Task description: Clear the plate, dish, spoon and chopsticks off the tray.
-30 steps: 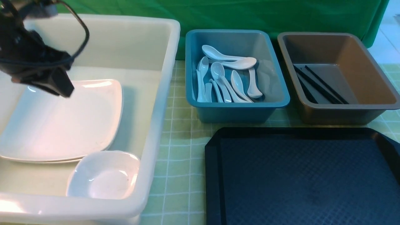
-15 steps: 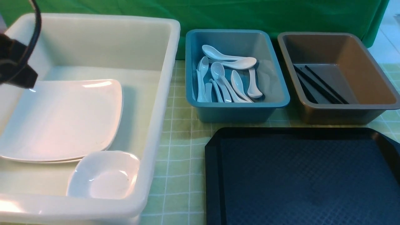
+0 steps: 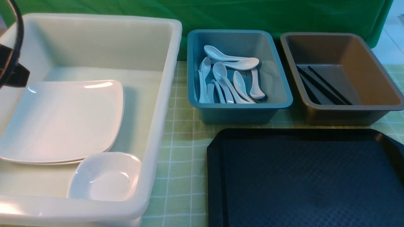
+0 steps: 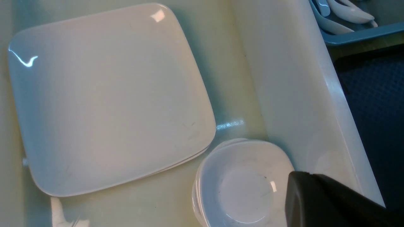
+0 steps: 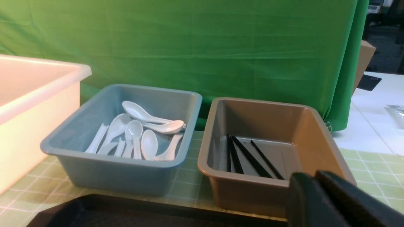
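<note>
The black tray [image 3: 214, 157] lies at the front right with nothing on it. The large white plate [image 3: 66, 119] lies in the white tub, on another like it; it also shows in the left wrist view [image 4: 107, 94]. A small white dish [image 3: 104, 178] sits by the plate's near corner, stacked in the left wrist view [image 4: 243, 186]. Several white spoons [image 3: 227, 78] lie in the teal bin. Black chopsticks [image 3: 322, 85] lie in the brown bin. My left gripper [image 3: 19, 80] is shut and empty at the tub's far left [image 4: 300, 176]. My right gripper [image 5: 307, 176] is shut and empty, out of the front view.
The white tub [image 3: 164, 94] fills the left side. The teal bin [image 3: 236, 113] and the brown bin [image 3: 341, 115] stand behind the tray. A green checked cloth covers the table and a green curtain hangs behind.
My left gripper has moved left from over the plate's far corner to the left edge of the front view. The plate, dish and bins have not moved.
</note>
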`<action>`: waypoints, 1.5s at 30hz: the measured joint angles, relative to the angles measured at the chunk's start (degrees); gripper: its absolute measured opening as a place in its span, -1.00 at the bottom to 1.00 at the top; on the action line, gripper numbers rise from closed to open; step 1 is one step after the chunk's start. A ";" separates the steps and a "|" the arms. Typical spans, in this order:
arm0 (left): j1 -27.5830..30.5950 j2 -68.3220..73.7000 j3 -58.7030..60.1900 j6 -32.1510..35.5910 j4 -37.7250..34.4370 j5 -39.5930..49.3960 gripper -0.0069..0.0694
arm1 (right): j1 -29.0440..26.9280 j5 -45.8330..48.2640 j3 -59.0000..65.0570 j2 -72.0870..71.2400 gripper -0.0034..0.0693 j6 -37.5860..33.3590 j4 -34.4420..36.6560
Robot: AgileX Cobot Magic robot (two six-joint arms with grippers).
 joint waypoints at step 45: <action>0.00 -15.09 3.79 -4.38 0.70 4.01 -0.85 | -6.87 6.40 17.34 -14.60 -0.52 0.04 -10.13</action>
